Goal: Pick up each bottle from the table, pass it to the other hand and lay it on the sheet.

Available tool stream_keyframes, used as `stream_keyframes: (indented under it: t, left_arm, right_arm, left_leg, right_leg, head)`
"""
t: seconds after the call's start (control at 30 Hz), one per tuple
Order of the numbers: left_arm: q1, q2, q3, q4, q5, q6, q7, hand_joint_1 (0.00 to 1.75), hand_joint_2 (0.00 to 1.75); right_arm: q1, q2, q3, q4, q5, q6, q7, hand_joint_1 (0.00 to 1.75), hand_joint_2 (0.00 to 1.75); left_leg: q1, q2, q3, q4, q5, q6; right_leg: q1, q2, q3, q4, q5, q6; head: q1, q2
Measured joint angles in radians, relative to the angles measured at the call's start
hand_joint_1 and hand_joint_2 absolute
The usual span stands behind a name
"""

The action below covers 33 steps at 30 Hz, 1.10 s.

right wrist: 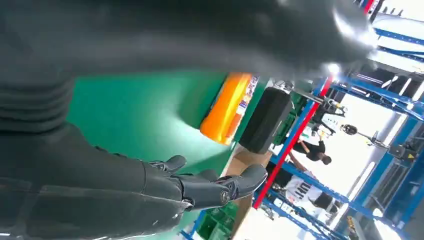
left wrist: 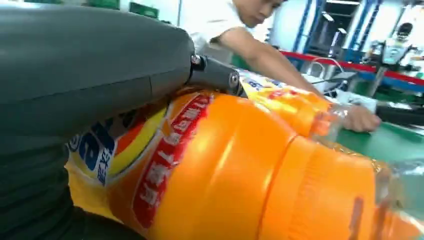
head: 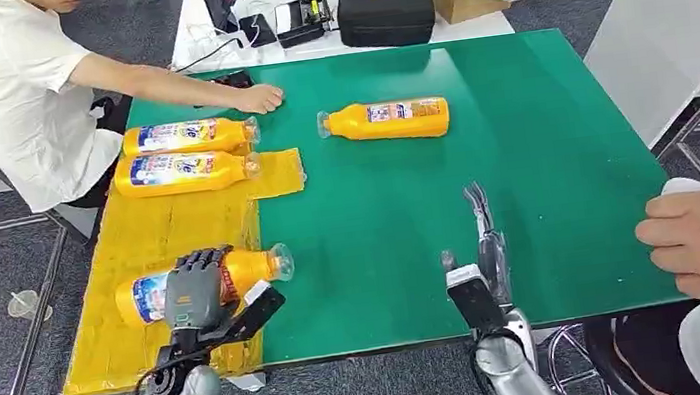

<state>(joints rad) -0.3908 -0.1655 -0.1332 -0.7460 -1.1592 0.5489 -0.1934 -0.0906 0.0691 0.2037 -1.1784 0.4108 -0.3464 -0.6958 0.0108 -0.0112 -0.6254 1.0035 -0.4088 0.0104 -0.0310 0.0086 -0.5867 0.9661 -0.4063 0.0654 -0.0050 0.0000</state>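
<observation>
Left hand (head: 198,289) grips a bottle (head: 252,267) lying on the sheet (head: 144,238).
Right hand (head: 484,241) hovers empty, fingers apart.

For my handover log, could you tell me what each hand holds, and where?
The left hand grips an orange bottle around its labelled body; the right hand holds nothing.

three bottles (head: 181,154) on sheet (head: 122,261), fourth bottle (head: 387,119) right

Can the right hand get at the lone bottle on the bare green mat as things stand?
Probably yes. The right hand is open and empty, and only bare mat lies between it and the bottle; whether the arm reaches that far is unclear.
</observation>
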Motion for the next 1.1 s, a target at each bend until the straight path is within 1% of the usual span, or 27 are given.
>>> stream_keyframes:
  t: [0.03, 0.1, 0.13, 0.17, 0.2, 0.23, 0.27, 0.43, 0.47, 0.6, 0.77, 0.83, 0.87, 0.93, 1.07, 1.1]
  left_arm:
    - [-0.027, 0.008, -0.012, 0.043, 0.011, -0.011, -0.002, 1.64, 1.75]
    - [-0.054, 0.017, -0.025, 0.093, 0.025, -0.033, -0.005, 1.62, 1.75]
    - [-0.065, 0.019, -0.032, 0.112, 0.029, -0.041, -0.005, 1.59, 1.75]
    - [-0.078, 0.022, -0.039, 0.129, 0.03, -0.054, -0.003, 1.22, 1.75]
    - [-0.09, 0.025, -0.042, 0.147, 0.032, -0.071, -0.002, 0.72, 1.75]
    - [-0.103, 0.027, -0.047, 0.164, 0.032, -0.089, 0.0, 0.07, 1.75]
    - [-0.115, 0.03, -0.054, 0.18, 0.032, -0.106, 0.002, 0.0, 1.75]
    - [-0.145, 0.037, -0.07, 0.228, 0.038, -0.173, 0.006, 0.0, 1.75]
    - [-0.147, 0.037, -0.073, 0.233, 0.04, -0.179, 0.012, 0.0, 0.0]
    - [-0.158, 0.039, -0.084, 0.246, 0.037, -0.193, 0.018, 0.0, 0.0]
    - [-0.181, 0.05, -0.115, 0.248, 0.042, -0.331, 0.009, 0.0, 0.0]
    - [-0.188, 0.057, -0.131, 0.245, 0.067, -0.376, -0.017, 0.0, 0.0]
    - [-0.19, 0.063, -0.143, 0.241, 0.084, -0.389, -0.035, 0.0, 0.0]
    - [-0.189, 0.07, -0.161, 0.232, 0.105, -0.4, -0.046, 0.0, 0.0]
    - [-0.187, 0.08, -0.193, 0.218, 0.12, -0.405, -0.046, 0.0, 0.0]
    - [-0.186, 0.082, -0.198, 0.216, 0.123, -0.404, -0.048, 0.0, 0.0]
  right_arm:
    - [-0.002, 0.002, 0.0, 0.003, -0.003, 0.005, 0.0, 0.0, 1.75]
    - [-0.005, 0.006, 0.0, 0.007, -0.012, 0.01, 0.0, 0.0, 1.75]
    - [-0.005, 0.007, -0.001, 0.009, -0.018, 0.011, 0.0, 0.0, 1.75]
    - [-0.005, 0.008, -0.002, 0.011, -0.022, 0.011, 0.0, 0.0, 1.75]
    - [-0.006, 0.008, -0.003, 0.014, -0.027, 0.012, 0.0, 0.0, 1.75]
    - [-0.009, 0.009, -0.005, 0.017, -0.032, 0.015, 0.0, 0.0, 1.75]
    - [-0.012, 0.01, -0.006, 0.021, -0.037, 0.018, 0.0, 0.0, 1.75]
    - [-0.016, 0.01, -0.008, 0.033, -0.053, 0.022, 0.0, 0.0, 1.75]
    - [-0.016, 0.01, -0.009, 0.035, -0.054, 0.022, 0.0, 0.0, 1.75]
    - [-0.016, 0.01, -0.009, 0.042, -0.055, 0.022, 0.0, 0.0, 1.75]
    - [-0.022, 0.008, -0.009, 0.051, -0.048, 0.008, 0.0, 0.0, 1.75]
    - [-0.036, -0.001, -0.009, 0.062, -0.001, -0.018, 0.0, 0.0, 1.75]
    - [-0.052, -0.014, -0.009, 0.08, 0.068, -0.057, 0.009, 0.0, 1.75]
    - [-0.084, -0.039, -0.009, 0.118, 0.155, -0.096, 0.016, 0.0, 1.75]
    - [-0.121, -0.074, -0.011, 0.17, 0.181, -0.103, 0.012, 0.0, 1.75]
    - [-0.127, -0.08, -0.011, 0.181, 0.205, -0.115, 0.027, 0.0, 1.75]
  left_leg:
    - [0.0, -0.001, 0.0, 0.0, 0.0, 0.0]
    - [0.0, -0.001, 0.001, 0.0, 0.0, 0.0]
    - [0.0, -0.001, 0.002, 0.0, 0.0, 0.0]
    - [0.0, -0.001, 0.002, 0.0, 0.0, 0.0]
    - [0.0, -0.002, 0.003, 0.0, 0.0, 0.0]
    - [0.0, -0.002, 0.004, -0.001, 0.0, 0.0]
    - [0.0, -0.002, 0.006, -0.001, -0.001, 0.0]
    - [0.0, -0.002, 0.01, -0.001, 0.0, -0.001]
    - [0.0, -0.002, 0.01, -0.001, 0.0, -0.001]
    - [0.0, -0.005, 0.01, -0.001, 0.001, 0.0]
    - [0.0, -0.012, 0.01, -0.001, 0.003, 0.001]
    - [0.0, -0.015, 0.011, -0.001, 0.003, 0.001]
    - [0.0, -0.016, 0.011, -0.001, 0.004, 0.001]
    - [-0.001, -0.016, 0.011, -0.001, 0.005, 0.002]
    - [-0.002, -0.017, 0.011, -0.001, 0.007, 0.003]
    - [-0.002, -0.017, 0.011, -0.001, 0.007, 0.003]
  right_leg:
    - [0.0, 0.0, 0.001, 0.0, 0.0, 0.0]
    - [0.0, 0.0, 0.002, 0.0, 0.0, 0.0]
    - [0.0, 0.0, 0.002, 0.0, 0.0, 0.0]
    - [0.0, 0.0, 0.003, 0.0, 0.0, 0.0]
    - [0.0, -0.001, 0.004, 0.0, 0.0, 0.0]
    - [0.0, -0.001, 0.005, 0.0, 0.0, 0.0]
    - [0.0, -0.001, 0.007, 0.0, -0.001, 0.0]
    - [0.0, 0.0, 0.01, 0.0, -0.001, 0.0]
    - [0.0, -0.001, 0.01, 0.0, -0.001, 0.0]
    - [0.0, -0.003, 0.011, 0.0, 0.0, 0.0]
    - [0.0, -0.011, 0.014, 0.0, -0.002, 0.001]
    - [0.0, -0.013, 0.016, 0.0, -0.002, 0.002]
    - [0.0, -0.013, 0.017, 0.0, -0.002, 0.002]
    - [-0.001, -0.014, 0.017, 0.0, -0.002, 0.003]
    - [-0.002, -0.015, 0.017, 0.0, 0.0, 0.005]
    - [-0.002, -0.015, 0.016, 0.0, 0.001, 0.005]
  head:
    - [0.0, 0.0]
    - [0.0, 0.0]
    - [0.0, 0.0]
    - [0.0, 0.0]
    - [0.0, 0.0]
    - [0.0, 0.0]
    - [0.0, 0.0]
    - [0.0, 0.0]
    - [0.0, 0.0]
    - [0.0, 0.0]
    - [0.0, 0.0]
    - [0.0, 0.0]
    - [0.0, 0.0]
    - [0.0, 0.0]
    - [0.0, 0.0]
    - [0.0, 0.0]
